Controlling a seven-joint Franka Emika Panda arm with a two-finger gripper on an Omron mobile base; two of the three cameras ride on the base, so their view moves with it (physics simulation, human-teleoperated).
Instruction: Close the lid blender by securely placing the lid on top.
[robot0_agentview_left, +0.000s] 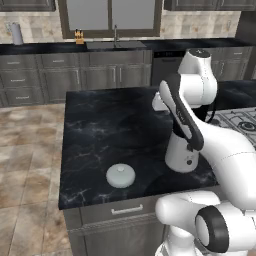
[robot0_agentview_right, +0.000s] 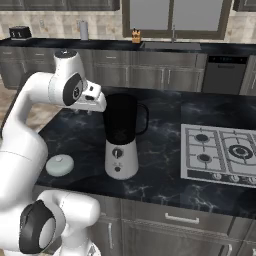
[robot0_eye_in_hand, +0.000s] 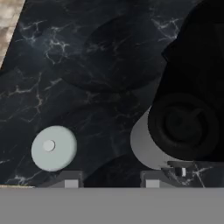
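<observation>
- Black marbled stone covers the counter (robot0_agentview_left: 100, 125), an island that carries both the lid and the blender.
- The lid (robot0_agentview_left: 120, 176) is a pale round dome with a small centre knob; it lies flat on the counter near the front edge, to the left of the blender and apart from it.
- The blender (robot0_agentview_right: 121, 137) stands upright on a white tapering base with a dark dial, and its dark jar is open at the top with the handle to the right in the right base view.
- From the hand view, the lid (robot0_eye_in_hand: 54, 148) sits at lower left and the open mouth of the blender jar (robot0_eye_in_hand: 183, 127) at right, seen from above.
- The hand (robot0_eye_in_hand: 111, 181) hangs above the counter between lid and blender, touching neither; its two fingertips stand apart with nothing between them.
- A cooktop (robot0_agentview_right: 220, 155) is set into the counter to the right of the blender.
- A sink with a tap (robot0_agentview_left: 115, 42) sits in the back counter under a window.
</observation>
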